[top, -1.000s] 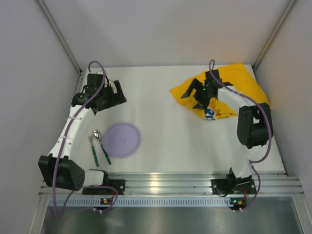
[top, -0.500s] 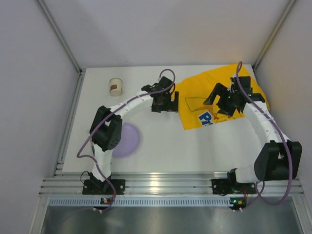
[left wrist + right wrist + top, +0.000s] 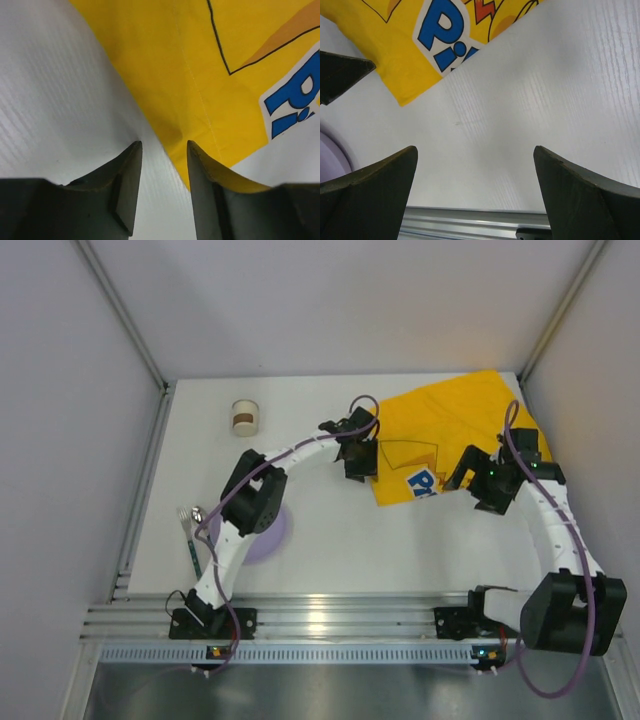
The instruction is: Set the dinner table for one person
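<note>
Dinner table (image 3: 400, 550): white, smooth, rectangular.

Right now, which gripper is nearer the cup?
Left. The left gripper is at the cloth's left edge, right of the cup; the right gripper is farther right, by the cloth's near edge.
</note>
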{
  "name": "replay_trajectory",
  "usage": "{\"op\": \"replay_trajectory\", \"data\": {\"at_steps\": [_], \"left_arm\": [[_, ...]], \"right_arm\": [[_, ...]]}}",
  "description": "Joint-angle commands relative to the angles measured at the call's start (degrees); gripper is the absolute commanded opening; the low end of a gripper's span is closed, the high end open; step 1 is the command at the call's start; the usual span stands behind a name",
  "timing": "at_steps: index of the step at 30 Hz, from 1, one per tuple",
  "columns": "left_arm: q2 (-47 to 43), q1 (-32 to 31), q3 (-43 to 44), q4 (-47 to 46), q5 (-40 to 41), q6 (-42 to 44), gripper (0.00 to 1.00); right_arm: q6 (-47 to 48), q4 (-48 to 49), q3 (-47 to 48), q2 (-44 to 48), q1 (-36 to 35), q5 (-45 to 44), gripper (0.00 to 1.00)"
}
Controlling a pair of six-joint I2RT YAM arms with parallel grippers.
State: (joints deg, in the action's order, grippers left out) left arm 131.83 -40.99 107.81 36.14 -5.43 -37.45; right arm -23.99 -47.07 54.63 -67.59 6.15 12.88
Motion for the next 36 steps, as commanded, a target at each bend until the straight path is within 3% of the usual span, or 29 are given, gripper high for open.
{"op": "replay_trajectory", "data": {"at_steps": [1, 8, 10, 11, 17, 19, 24, 28, 36], "left_arm": [[2.4, -0.6, 1.4, -5.1, -5.4, -1.9, 0.45], [5.9, -0.8, 2.5, -9.8, -10.1, -5.3, 0.31], [6.9, -0.8, 4.0, -9.7, -10.3, -5.2, 0.14], [6.9, -0.7, 4.2, -9.3, -10.0, -4.9, 0.00], [0.9, 3.5, 0.6, -5.6, -7.8, -1.5, 0.00], [-5.3, 7.2, -10.0, -6.5, -6.3, -0.6, 0.00], [-17.2, 14.2, -23.1, -6.6, -3.7, 4.0, 0.00], [-22.6, 17.6, -27.8, -3.5, -1.1, 9.2, 0.00], [-27.5, 19.8, -31.8, 0.0, 3.2, 9.7, 0.00]], "right_arm": [[1.3, -1.3, -0.5, 1.2, 0.4, -1.3, 1.00], [2.3, -2.5, -1.4, 2.4, 0.7, -3.3, 1.00], [2.3, -2.5, -1.8, 2.7, 0.7, -3.2, 1.00], [2.2, -2.5, -1.9, 2.8, 0.7, -3.1, 1.00], [1.9, -2.5, -0.8, 2.6, 0.7, -2.9, 1.00], [1.8, -2.4, 0.0, 2.2, 0.7, -2.6, 1.00], [1.5, -1.8, 0.6, 0.5, 0.7, -2.6, 1.00], [1.0, -0.1, 0.7, -1.2, 0.7, -2.0, 1.00], [0.8, 0.8, 3.1, -5.0, 0.7, -1.4, 1.00]]}}
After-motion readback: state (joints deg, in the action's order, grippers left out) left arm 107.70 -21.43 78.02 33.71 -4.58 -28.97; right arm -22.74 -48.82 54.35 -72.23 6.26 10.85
